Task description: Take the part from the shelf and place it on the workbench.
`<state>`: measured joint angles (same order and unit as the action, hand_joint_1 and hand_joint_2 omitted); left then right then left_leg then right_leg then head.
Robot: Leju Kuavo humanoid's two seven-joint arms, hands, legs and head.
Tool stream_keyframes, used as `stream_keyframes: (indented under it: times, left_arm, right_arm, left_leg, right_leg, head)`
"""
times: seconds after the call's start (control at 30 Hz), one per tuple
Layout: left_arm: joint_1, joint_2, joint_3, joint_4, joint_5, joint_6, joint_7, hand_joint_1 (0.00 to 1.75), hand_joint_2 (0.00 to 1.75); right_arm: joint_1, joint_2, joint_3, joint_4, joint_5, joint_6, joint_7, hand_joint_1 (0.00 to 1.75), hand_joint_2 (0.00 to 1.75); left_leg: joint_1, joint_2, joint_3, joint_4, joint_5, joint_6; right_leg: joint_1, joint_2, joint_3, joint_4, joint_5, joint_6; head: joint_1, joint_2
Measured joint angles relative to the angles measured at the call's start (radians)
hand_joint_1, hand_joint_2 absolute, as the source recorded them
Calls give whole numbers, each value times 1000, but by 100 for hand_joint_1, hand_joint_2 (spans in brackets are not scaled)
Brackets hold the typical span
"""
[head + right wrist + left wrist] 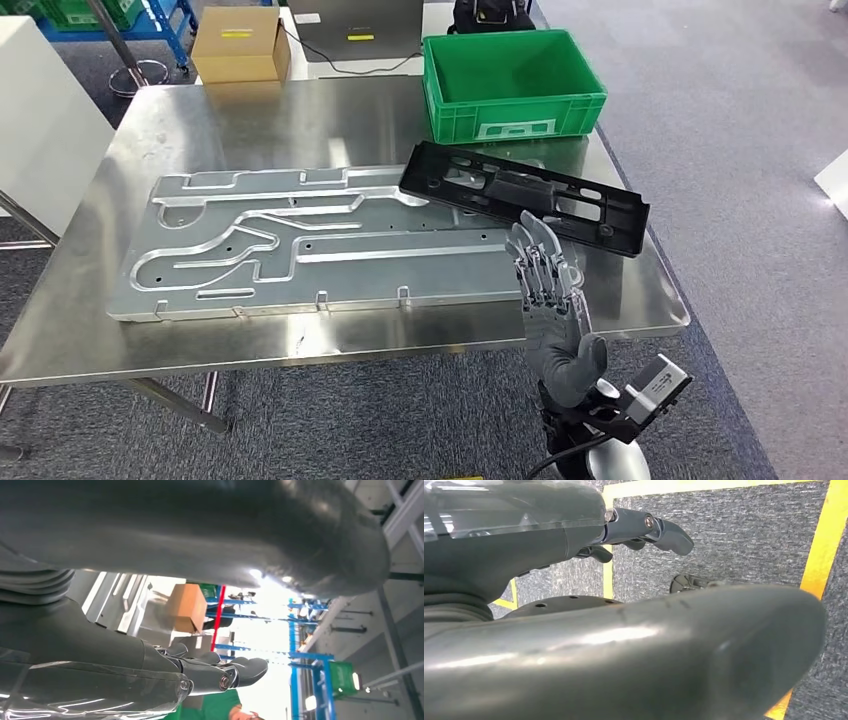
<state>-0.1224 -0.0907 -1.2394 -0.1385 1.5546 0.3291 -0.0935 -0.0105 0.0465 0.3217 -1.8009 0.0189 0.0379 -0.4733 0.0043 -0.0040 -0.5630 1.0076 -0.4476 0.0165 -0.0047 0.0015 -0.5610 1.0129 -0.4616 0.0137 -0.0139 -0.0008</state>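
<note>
Steel workbench point(250, 120) carries a large machined aluminium plate point(300, 245) with routed channels, lying flat across its middle. The black part point(525, 196), a long flat plastic frame, lies on the bench with its far-left end overlapping the plate's far right corner and its other end running toward the bench's right edge. Green crate point(512, 82) stands just behind the part, at the far right of the bench. Cardboard box point(240, 44) sits beyond the far edge. The right hand point(548, 295) is raised over the bench's near right corner, fingers point(530, 250) straight and slightly spread, holding nothing, their tips just short of the part's near edge; contact cannot be told. In the left wrist view the left hand point(644, 530) hangs above grey carpet point(734, 535) with yellow floor tape point(821, 540), fingers extended, nothing in it.
</note>
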Motion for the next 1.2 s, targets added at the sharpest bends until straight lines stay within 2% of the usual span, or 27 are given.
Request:
stream_keyframes:
  times: [0.07,0.13,0.17,0.23,0.27,0.3,0.33,0.37,0.43,0.47,0.5,0.6,0.63,0.67,0.7,0.77,0.8,0.83,0.87,0.9,0.97,1.0,1.03,1.1,1.2]
  left_arm:
    - [0,1,0,0,2,0,-3,0,0]
    - [0,3,0,0,3,0,-4,0,0]
    - [0,4,1,0,3,0,-5,0,0]
    - [1,5,2,0,4,0,-5,0,0]
    - [2,6,3,0,4,0,-5,0,0]
    - [3,7,4,0,4,0,-5,0,0]
    - [4,8,5,0,4,0,-5,0,0]
    - [4,9,6,0,4,0,-5,0,0]
    - [3,11,6,0,4,-1,-6,0,0]
    - [2,12,7,0,3,-2,-7,0,0]
    - [1,12,7,0,3,-4,-7,0,0]
    - [3,12,6,0,1,-12,-5,0,0]
    - [3,12,6,0,0,-14,-3,0,0]
    - [2,12,6,0,0,-15,-1,0,0]
    - [1,12,6,0,-1,-15,0,0,0]
    - [1,12,6,0,-3,-15,2,0,0]
    - [2,12,6,0,-4,-15,2,0,0]
    - [2,12,6,0,-5,-16,2,0,0]
    - [2,12,6,0,-5,-17,3,0,0]
    - [1,12,6,0,-5,-18,4,0,0]
    - [1,11,6,0,-5,-21,4,0,0]
    - [2,10,6,0,-5,-23,4,0,0]
    - [2,9,6,0,-5,-24,4,0,0]
    - [2,9,6,-1,-5,-26,4,0,0]
    - [2,9,6,-1,-5,-26,4,0,0]
  right_arm:
    - [-1,4,0,0,-2,2,-1,0,0]
    - [-2,10,-1,0,-5,4,-1,0,0]
    - [-3,14,-2,1,-7,5,-1,0,0]
    - [-2,18,-2,3,-8,8,0,0,0]
    - [-1,18,-3,6,-8,9,0,0,0]
    - [1,18,-3,8,-9,10,0,0,0]
    - [1,18,-4,10,-9,11,0,0,0]
    - [2,18,-5,11,-9,11,0,0,0]
    - [3,18,-6,12,-9,12,-1,0,0]
    - [3,18,-8,12,-10,12,-1,0,0]
    - [4,18,-9,13,-10,11,-2,0,0]
    - [15,18,-14,15,-12,3,-6,0,0]
    - [21,18,-17,15,-13,0,-8,0,0]
    - [27,18,-21,15,-13,-2,-12,0,0]
    - [33,18,-24,16,-14,-2,-16,0,0]
    - [44,17,-29,18,-15,-3,-20,0,0]
    - [50,17,-31,19,-15,-4,-20,0,0]
    - [56,16,-32,20,-15,-5,-20,0,0]
    - [61,15,-32,20,-14,-6,-20,0,0]
    - [65,15,-32,20,-13,-8,-20,0,0]
    - [70,15,-32,18,-10,-13,-20,0,0]
    - [72,15,-32,17,-10,-16,-20,0,0]
    - [75,14,-32,15,-9,-18,-20,0,0]
    - [79,13,-32,14,-8,-19,-20,0,0]
    - [80,13,-32,13,-8,-20,-19,0,0]
  left_leg:
    - [-1,0,-1,-2,3,-12]
    - [-1,0,-9,20,-18,-22]
    - [0,0,-24,58,-47,-25]
    - [2,0,-74,185,-124,-30]
    - [2,0,-99,248,-152,-32]
    - [3,0,-110,284,-163,-34]
    - [3,0,-102,281,-154,-34]
    - [4,0,-73,235,-128,-34]
    - [5,0,5,95,-74,-31]
    - [5,-1,30,45,-59,-27]
    - [3,-1,40,19,-53,-22]
    - [1,-1,29,13,-37,-1]
    - [2,0,24,10,-28,6]
    - [3,2,16,7,-19,13]
    - [4,4,7,6,-10,18]
    - [2,5,-17,8,6,21]
    - [1,6,-29,10,14,21]
    - [-1,7,-41,11,22,21]
    - [-3,7,-53,12,29,20]
    - [-4,7,-62,13,37,19]
    - [-6,6,-74,12,53,13]
    - [-6,6,-75,10,61,8]
    - [-4,6,-75,8,68,2]
    - [-1,7,-73,4,77,-5]
    - [-1,7,-74,4,80,-7]
  right_leg:
    - [1,1,-2,-5,4,-11]
    - [-4,-1,-3,-14,13,-24]
    - [-6,-3,-4,-18,18,-31]
    - [-5,-6,-12,-17,24,-37]
    - [-5,-6,-17,-16,26,-37]
    - [-4,-7,-22,-13,28,-37]
    - [-4,-7,-27,-10,30,-36]
    - [-4,-7,-31,-6,31,-35]
    - [-3,-6,-40,6,33,-31]
    - [-1,-5,-45,12,34,-26]
    - [0,-5,-49,15,36,-21]
    - [-2,-3,-57,18,44,0]
    - [-4,-2,-63,27,31,7]
    - [-5,-2,-75,54,1,12]
    - [-8,-1,-92,100,-42,17]
    - [-10,-1,-129,225,-126,25]
    - [-10,-2,-135,269,-146,26]
    - [-9,-2,-125,281,-144,25]
    - [-9,-1,-94,253,-124,22]
    - [-7,-1,-47,193,-98,16]
    - [0,-3,52,48,-73,1]
    - [5,-3,81,2,-70,-4]
    - [9,-3,92,-21,-72,-8]
    - [14,-2,91,-26,-64,-12]
    - [15,-2,91,-27,-64,-13]
  head:
    - [0,0]
    - [-2,0]
    - [-2,0]
    - [-4,0]
    - [-4,0]
    - [-4,0]
    - [-4,0]
    - [-4,0]
    - [-4,0]
    - [-3,0]
    - [-3,0]
    - [-3,0]
    - [-2,0]
    - [0,0]
    - [1,0]
    - [3,0]
    - [3,0]
    - [3,0]
    - [3,0]
    - [3,0]
    - [2,0]
    - [3,0]
    - [5,0]
    - [8,0]
    - [8,0]
